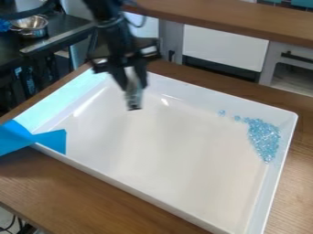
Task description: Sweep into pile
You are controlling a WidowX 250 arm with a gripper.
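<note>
- The black gripper (134, 86) hangs over the white tray (149, 180) at 11 o'clock from its middle, pinching a narrow pale tool (134, 98) that pokes out below the fingertips and ends in a dark tip (what sort of tool, I can't tell).
- The light-blue beads (264, 138) lie in the tray at 3 o'clock, bunched in a long heap near the wall, well apart from the tool.
- A thin trail of them strays from the heap's upper end toward 2 o'clock.
- Blue tape (50, 139) laps over the tray's rim at 9 o'clock.
- The tray sits on a wooden table (79, 194); a metal bowl (32, 28) stands beyond it, between 10 and 11 o'clock.
</note>
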